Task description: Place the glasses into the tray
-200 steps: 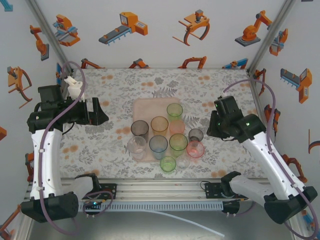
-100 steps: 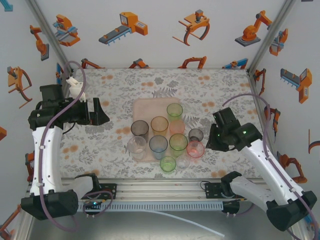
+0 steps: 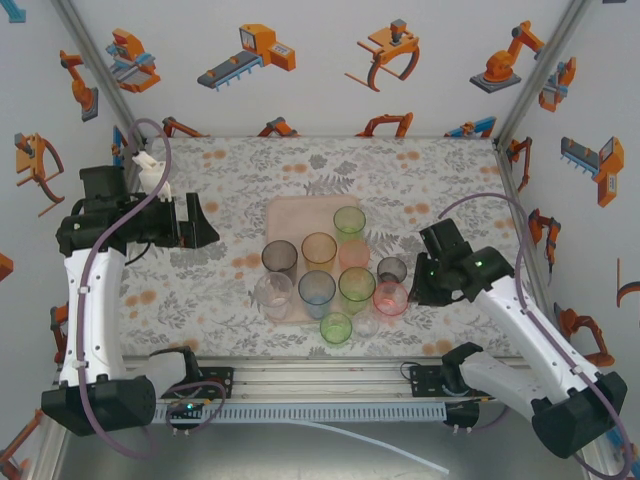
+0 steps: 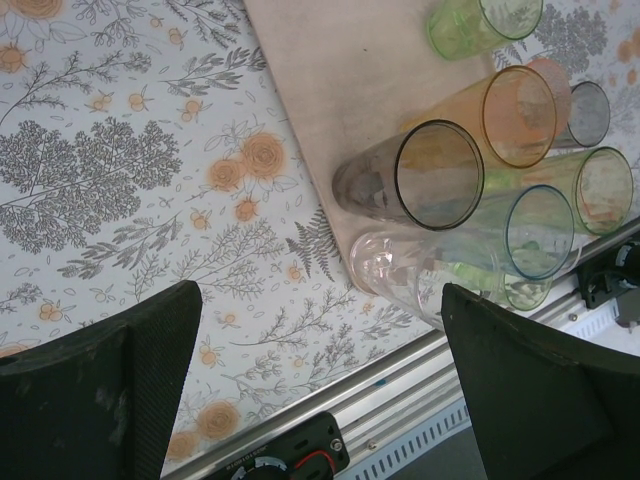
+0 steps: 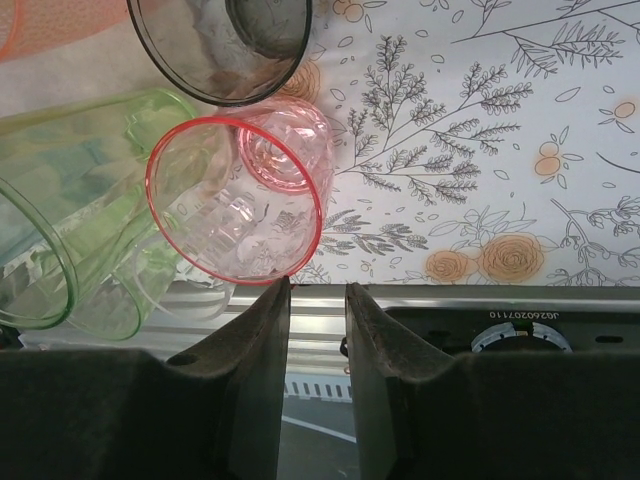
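Observation:
The pale pink tray (image 3: 298, 215) (image 4: 340, 90) lies mid-table with several glasses on it: a tall green one (image 3: 349, 222), orange (image 3: 319, 250), smoky (image 3: 280, 258) (image 4: 420, 175) and blue (image 3: 317, 290). A pink-rimmed glass (image 3: 390, 298) (image 5: 235, 200) and a small grey glass (image 3: 392, 270) (image 5: 220, 40) stand on the floral tabletop just right of the tray. My right gripper (image 3: 422, 275) (image 5: 317, 290) hovers beside the pink glass, its jaws a narrow gap apart with nothing between them. Left of the tray, my left gripper (image 3: 195, 225) (image 4: 320, 340) is wide open and holds nothing.
A small green glass (image 3: 336, 328) and a clear one (image 3: 366, 322) stand at the tray's near edge, close to the metal rail (image 3: 320, 372). Another clear glass (image 3: 273, 294) sits at the tray's near left corner. Illustrated walls enclose the table.
My right gripper has moved left and nearer, closing in on the pink-rimmed glass. The left arm has barely shifted.

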`<act>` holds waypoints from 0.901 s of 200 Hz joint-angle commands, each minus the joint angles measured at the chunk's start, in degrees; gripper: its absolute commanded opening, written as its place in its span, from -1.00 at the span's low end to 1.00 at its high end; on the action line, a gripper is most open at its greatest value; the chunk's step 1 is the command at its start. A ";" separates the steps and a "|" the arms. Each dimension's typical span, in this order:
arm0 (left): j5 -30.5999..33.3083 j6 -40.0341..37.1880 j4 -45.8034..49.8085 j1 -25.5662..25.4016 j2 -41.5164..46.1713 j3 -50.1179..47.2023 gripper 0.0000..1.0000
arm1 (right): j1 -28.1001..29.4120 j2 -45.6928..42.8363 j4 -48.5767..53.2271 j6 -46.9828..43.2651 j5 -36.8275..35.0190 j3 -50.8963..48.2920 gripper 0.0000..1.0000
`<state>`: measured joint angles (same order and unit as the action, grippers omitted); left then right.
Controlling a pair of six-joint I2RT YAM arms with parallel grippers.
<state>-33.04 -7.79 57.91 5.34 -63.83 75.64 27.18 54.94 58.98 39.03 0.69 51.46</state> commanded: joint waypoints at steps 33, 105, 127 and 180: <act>-1.11 -0.39 0.71 0.39 -1.67 2.41 0.94 | -0.11 0.09 -2.26 0.22 1.68 -3.45 -0.40; -1.42 -0.64 0.67 0.37 -3.11 3.34 0.94 | 0.34 -0.36 -3.58 1.43 2.02 -4.00 -0.40; -1.07 -0.73 0.60 0.38 -2.71 2.77 0.94 | 0.43 0.33 -4.37 1.58 2.36 -4.01 -0.40; -0.89 -0.97 0.49 0.37 -1.52 1.84 0.94 | 1.12 2.83 -6.17 1.57 2.56 -4.31 -0.40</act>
<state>-33.04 -7.79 57.89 5.39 -66.72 77.36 27.70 56.80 54.17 39.66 2.66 47.68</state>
